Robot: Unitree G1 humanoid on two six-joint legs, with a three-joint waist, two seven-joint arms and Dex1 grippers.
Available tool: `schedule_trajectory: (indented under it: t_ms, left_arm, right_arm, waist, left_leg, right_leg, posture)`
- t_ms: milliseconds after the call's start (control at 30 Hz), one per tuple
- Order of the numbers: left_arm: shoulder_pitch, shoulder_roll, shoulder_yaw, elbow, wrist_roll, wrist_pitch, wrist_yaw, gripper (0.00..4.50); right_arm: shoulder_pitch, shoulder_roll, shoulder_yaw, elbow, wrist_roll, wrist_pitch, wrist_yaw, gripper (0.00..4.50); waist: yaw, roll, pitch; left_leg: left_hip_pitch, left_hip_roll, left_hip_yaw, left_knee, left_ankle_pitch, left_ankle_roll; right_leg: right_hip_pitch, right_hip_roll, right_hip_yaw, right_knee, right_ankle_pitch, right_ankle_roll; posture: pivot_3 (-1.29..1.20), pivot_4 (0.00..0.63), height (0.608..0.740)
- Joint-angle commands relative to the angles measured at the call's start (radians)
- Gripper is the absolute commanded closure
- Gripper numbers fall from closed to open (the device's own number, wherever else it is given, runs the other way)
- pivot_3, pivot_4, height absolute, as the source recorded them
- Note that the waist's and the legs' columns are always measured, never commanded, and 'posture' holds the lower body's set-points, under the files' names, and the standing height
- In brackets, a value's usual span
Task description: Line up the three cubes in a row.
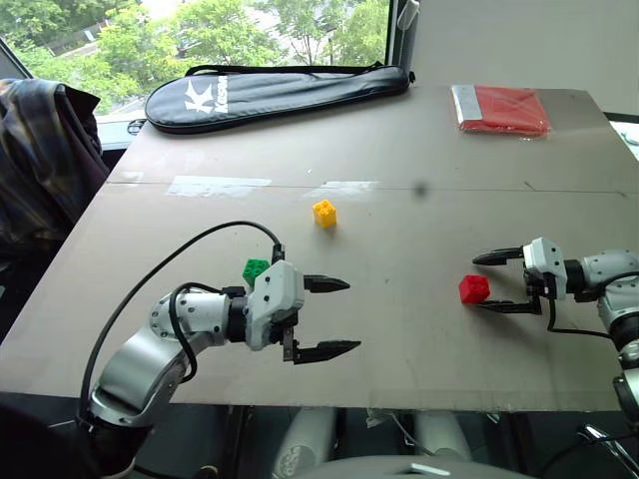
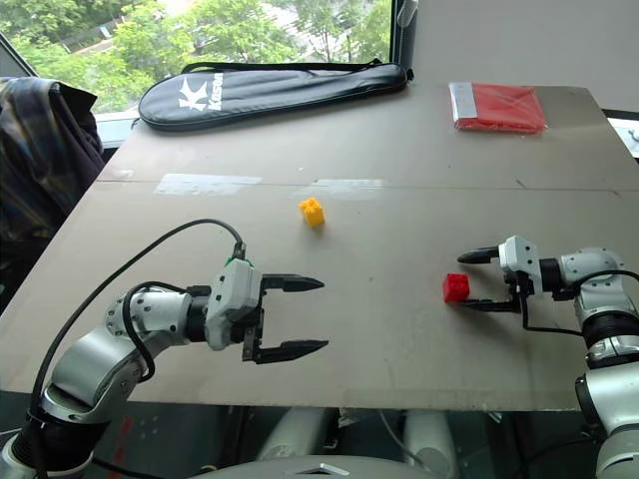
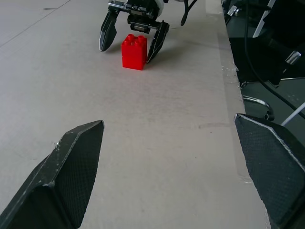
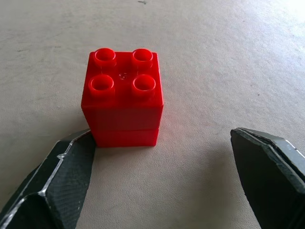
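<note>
three cubes: one yellow cube [image 1: 324,213], one green cube [image 1: 256,269], one red cube [image 1: 474,289]; one red packet [image 1: 502,109]; one black racket bag [image 1: 275,95].

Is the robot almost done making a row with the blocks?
Not yet. The red cube sits on the table between the open fingers of the right hand, not gripped. The yellow cube and green cube stand apart from it, and the left hand is open and empty. Lining up is left.
</note>
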Motion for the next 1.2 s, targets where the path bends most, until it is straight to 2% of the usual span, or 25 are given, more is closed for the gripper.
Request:
schedule_trajectory:
  t_ms: [33, 133, 367, 533, 700, 867, 1200]
  left_arm:
    - [0.08, -0.021, 0.061, -0.032, 0.004, -0.04, 0.05, 0.0]
    - [0.149, -0.044, 0.092, -0.055, 0.01, -0.062, 0.091, 0.0]
    - [0.33, -0.148, 0.14, -0.179, 0.036, -0.105, 0.256, 0.0]
    - [0.417, -0.296, 0.17, -0.18, 0.152, -0.195, 0.448, 0.0]
    - [0.481, -0.449, 0.203, -0.113, 0.346, -0.26, 0.69, 0.0]
    - [0.479, -0.49, 0.201, -0.032, 0.454, -0.286, 0.783, 0.0]
    - [0.38, -0.495, 0.192, 0.115, 0.488, -0.327, 0.795, 0.0]
  right_arm:
    - [0.069, -0.069, -0.029, -0.117, 0.072, 0.033, 0.043, 0.09]
    - [0.138, -0.099, -0.073, -0.235, 0.141, 0.113, 0.043, 0.09]
    - [0.398, -0.178, -0.288, -0.56, 0.281, 0.328, 0.018, 0.09]
    - [0.525, -0.189, -0.402, -0.75, 0.364, 0.504, -0.013, 0.09]
    - [0.559, -0.138, -0.445, -0.84, 0.375, 0.55, -0.015, 0.09]
    - [0.556, -0.121, -0.463, -0.873, 0.372, 0.588, -0.021, 0.09]
    - [0.567, -0.081, -0.525, -0.908, 0.378, 0.606, -0.02, 0.09]
  waist:
    - [0.002, 0.001, 0.001]
    - [0.003, 0.003, 0.002]
    - [0.004, 0.005, 0.003]
    - [0.003, 0.005, 0.003]
    - [0.005, 0.005, 0.003]
    - [0.021, 0.004, 0.004]
    - [0.029, 0.002, 0.005]
  left_leg:
    - [0.0, 0.0, 0.0, 0.0, 0.0, 0.0]
    - [-0.002, 0.0, -0.001, 0.0, -0.002, 0.004]
    - [-0.004, 0.0, -0.001, 0.0, -0.003, 0.005]
    - [-0.002, 0.001, 0.0, 0.0, -0.003, 0.005]
    - [-0.003, 0.002, 0.0, 0.0, -0.003, 0.005]
    - [-0.003, 0.001, 0.0, 0.0, -0.003, 0.005]
    - [-0.005, 0.001, -0.002, 0.0, -0.003, 0.005]
  right_leg:
    - [0.0, 0.0, 0.0, 0.0, 0.0, 0.0]
    - [-0.002, -0.004, -0.001, 0.0, 0.0, 0.0]
    - [-0.002, -0.006, -0.001, -0.001, -0.001, -0.002]
    - [-0.001, -0.006, -0.001, 0.0, -0.002, -0.004]
    - [-0.001, -0.006, -0.002, 0.0, -0.002, -0.003]
    - [-0.001, -0.006, -0.003, -0.001, 0.0, 0.001]
    - [-0.002, -0.005, -0.007, -0.002, 0.0, 0.001]
  posture:
    - [0.0, 0.15, 0.694]
    - [0.0, 0.15, 0.694]
    - [0.0, 0.15, 0.694]
    - [0.0, 0.15, 0.694]
    - [0.0, 0.15, 0.694]
    - [0.0, 0.15, 0.694]
    - [0.0, 0.15, 0.694]
